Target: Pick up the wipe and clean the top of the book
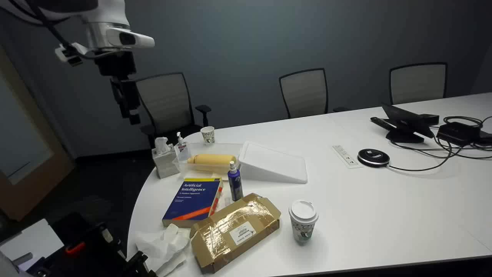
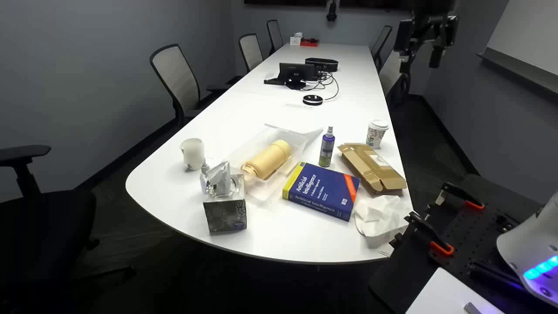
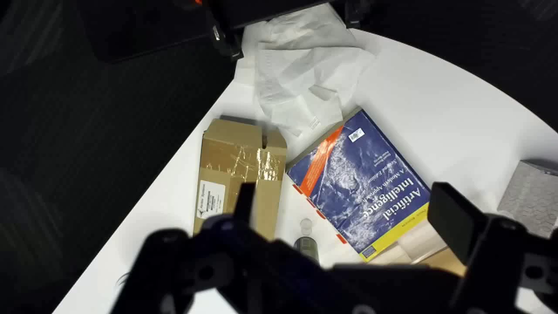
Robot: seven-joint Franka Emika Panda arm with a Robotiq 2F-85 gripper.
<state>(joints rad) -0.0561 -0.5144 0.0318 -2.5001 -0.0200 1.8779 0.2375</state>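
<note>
The book (image 1: 194,198) is dark blue with an orange stripe and a yellow band. It lies flat on the table and also shows in an exterior view (image 2: 323,189) and the wrist view (image 3: 362,183). Crumpled white tissue (image 1: 160,246) lies beside the book at the table edge, also in an exterior view (image 2: 380,214). In the wrist view, a smaller folded wipe (image 3: 311,107) seems to lie on larger white sheets (image 3: 305,32); their borders are hard to tell. My gripper (image 3: 343,196) is open and empty, high above the table, also in both exterior views (image 1: 128,113) (image 2: 420,63).
A cardboard box (image 1: 238,231) lies beside the book and tissue. A purple spray bottle (image 1: 235,181) stands by the book. A clear bin with a yellow bottle (image 1: 213,159), a tissue box (image 2: 226,213) and a lidded cup (image 1: 303,221) stand around. Black clamps (image 2: 429,231) edge the robot's mount.
</note>
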